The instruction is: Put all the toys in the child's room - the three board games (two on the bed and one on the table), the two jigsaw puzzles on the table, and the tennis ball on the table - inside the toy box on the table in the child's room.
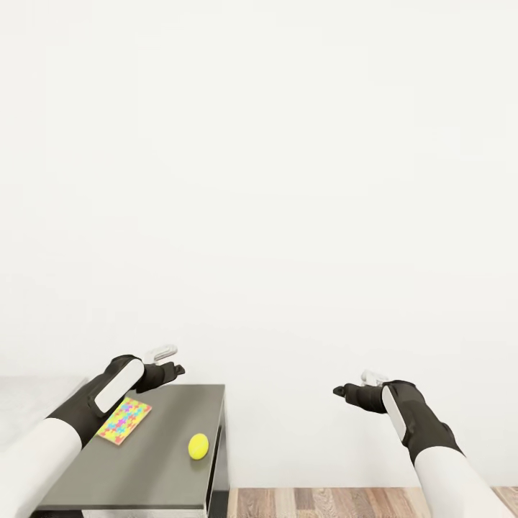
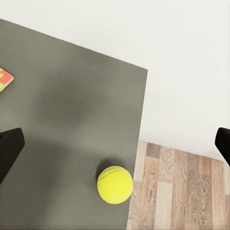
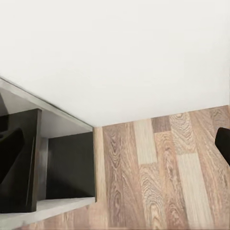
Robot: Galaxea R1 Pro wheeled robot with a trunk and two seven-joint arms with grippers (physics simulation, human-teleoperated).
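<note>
On the dark grey table (image 1: 165, 475) at the lower left of the head view lie one jigsaw puzzle (image 1: 124, 419), a multicolour square, and the yellow-green tennis ball (image 1: 198, 445) near the table's right edge. My left gripper (image 1: 175, 370) hovers open above the table's far side, beyond the puzzle. In the left wrist view its fingers stand wide apart, with the tennis ball (image 2: 115, 184) on the dark top below them and a corner of the puzzle (image 2: 5, 79) at the side. My right gripper (image 1: 338, 391) hangs open over the floor to the right of the table, holding nothing.
A plain white wall (image 1: 288, 180) rises right behind the table. Brown wood-plank floor (image 1: 345, 502) lies to the table's right. The right wrist view shows the table's open end with a dark inner compartment (image 3: 67, 167). A paler surface (image 1: 29, 403) adjoins the table at the far left.
</note>
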